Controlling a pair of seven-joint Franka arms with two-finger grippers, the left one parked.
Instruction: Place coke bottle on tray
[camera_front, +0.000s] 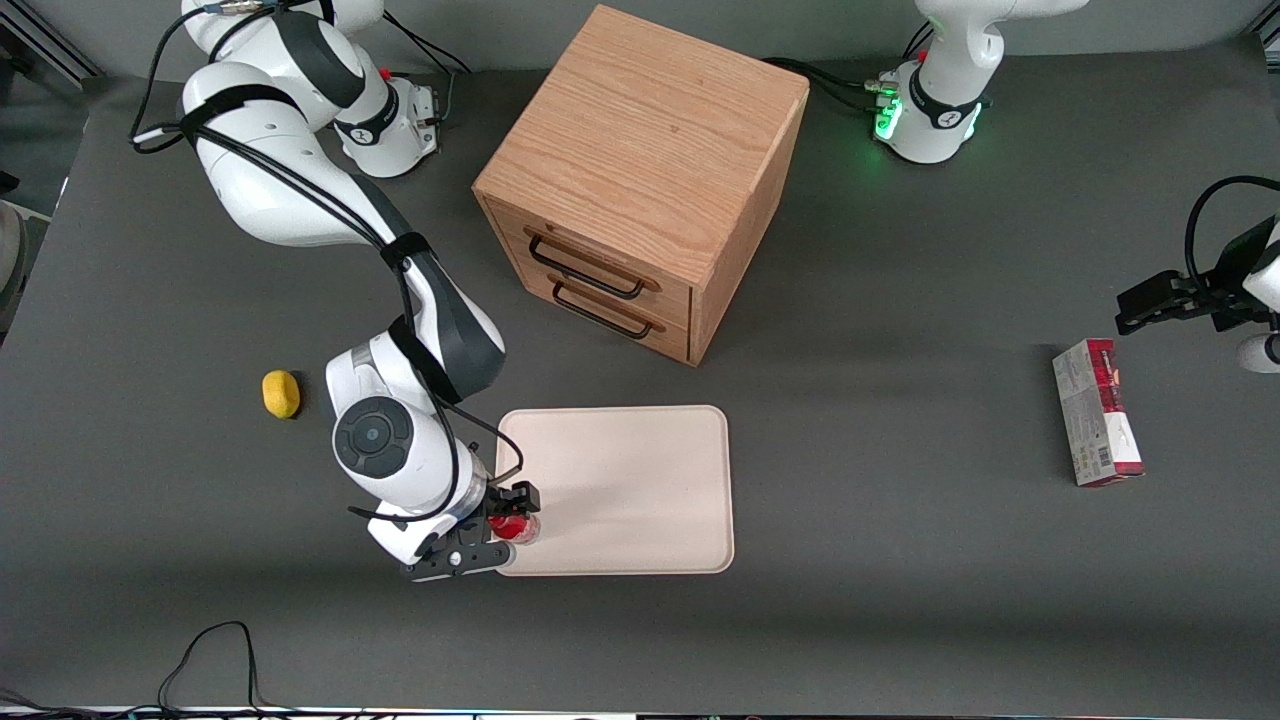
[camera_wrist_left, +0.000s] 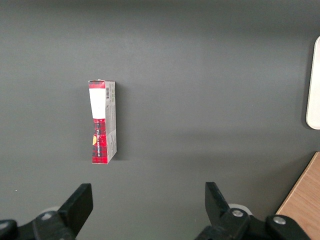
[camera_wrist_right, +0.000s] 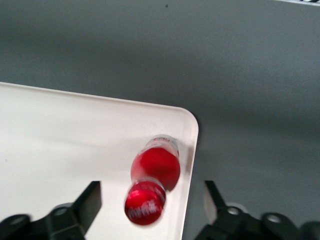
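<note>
The coke bottle (camera_front: 515, 527), small and red with a red cap, stands upright on the pale pinkish-cream tray (camera_front: 630, 480). It is at the tray corner nearest the front camera, toward the working arm's end. My right gripper (camera_front: 497, 527) is open and straddles the bottle, one finger on each side with a gap to it. In the right wrist view the bottle (camera_wrist_right: 152, 185) shows cap-on, just inside the tray's rounded corner (camera_wrist_right: 185, 120), between the spread fingers of the gripper (camera_wrist_right: 151, 200). One finger hangs over the tray, the other over the table beside its rim.
A wooden drawer cabinet (camera_front: 640, 190) stands farther from the front camera than the tray. A yellow lemon (camera_front: 281, 394) lies toward the working arm's end. A red-and-grey carton box (camera_front: 1097, 411) lies toward the parked arm's end, also in the left wrist view (camera_wrist_left: 102, 129).
</note>
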